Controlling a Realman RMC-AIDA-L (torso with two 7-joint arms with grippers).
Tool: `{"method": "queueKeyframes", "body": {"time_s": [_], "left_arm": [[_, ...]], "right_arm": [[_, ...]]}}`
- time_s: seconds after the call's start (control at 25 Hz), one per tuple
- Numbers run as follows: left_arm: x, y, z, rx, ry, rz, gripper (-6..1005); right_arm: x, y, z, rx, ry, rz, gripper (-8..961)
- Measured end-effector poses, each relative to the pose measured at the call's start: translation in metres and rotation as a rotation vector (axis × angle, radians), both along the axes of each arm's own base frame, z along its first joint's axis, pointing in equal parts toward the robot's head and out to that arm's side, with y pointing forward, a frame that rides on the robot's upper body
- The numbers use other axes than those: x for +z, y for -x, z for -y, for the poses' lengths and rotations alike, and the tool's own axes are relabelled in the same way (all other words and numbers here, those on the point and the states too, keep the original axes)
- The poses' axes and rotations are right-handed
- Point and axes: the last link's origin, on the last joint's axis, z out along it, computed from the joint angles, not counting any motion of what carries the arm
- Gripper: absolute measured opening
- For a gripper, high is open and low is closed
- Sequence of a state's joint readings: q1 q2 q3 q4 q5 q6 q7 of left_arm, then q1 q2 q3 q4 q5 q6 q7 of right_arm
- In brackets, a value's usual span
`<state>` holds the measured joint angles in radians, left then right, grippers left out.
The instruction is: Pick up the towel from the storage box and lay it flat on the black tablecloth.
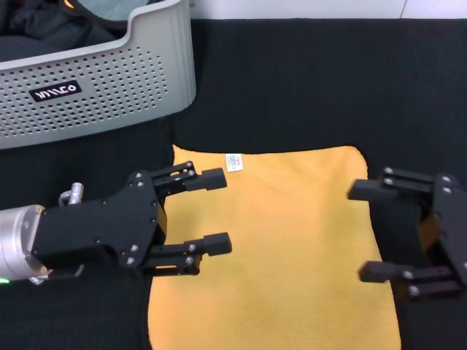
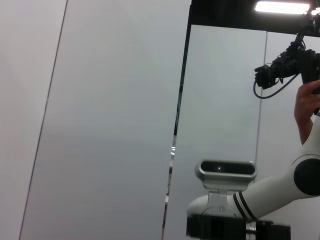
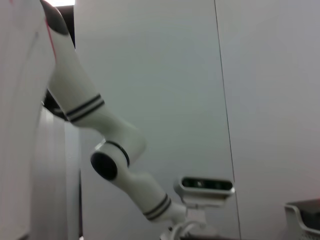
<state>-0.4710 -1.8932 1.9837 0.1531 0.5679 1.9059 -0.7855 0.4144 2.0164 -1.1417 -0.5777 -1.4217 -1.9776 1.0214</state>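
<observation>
Since the towel (image 1: pixel 273 248) already lies flat, yellow face up, on the black tablecloth (image 1: pixel 306 80), the left gripper (image 1: pixel 211 211) and right gripper (image 1: pixel 368 232), jaws spread and empty, should lift straight away; storage box (image 1: pixel 95 87) stands beyond.

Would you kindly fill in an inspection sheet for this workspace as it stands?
Surface: black tablecloth covers the table.
Job's things: towel lies spread, yellow face up, white tag at far edge; storage box far left.
Clutter: dark garment inside the box.
Grippers: left tool open over towel's left edge; right tool open at its right edge.
Cables: nothing seen on the table.
Surroundings: pale wall panels.
</observation>
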Motion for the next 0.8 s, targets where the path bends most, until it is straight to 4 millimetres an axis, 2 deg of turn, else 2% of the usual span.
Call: {"method": "queueKeyframes", "body": {"time_s": [0.2,0.8], "left_arm": [[0.0017,0.0015,-0.0001,0.004,0.001,-0.004,774],[0.0018,0.0026,-0.0005,0.008,0.003,-0.011,774]], "right_arm": [[-0.0077,0.0084,-0.0088,0.017,0.015,0.015,795],[-0.0097,0.0075,-0.0097,0.010,0.002,0.019,795]]}}
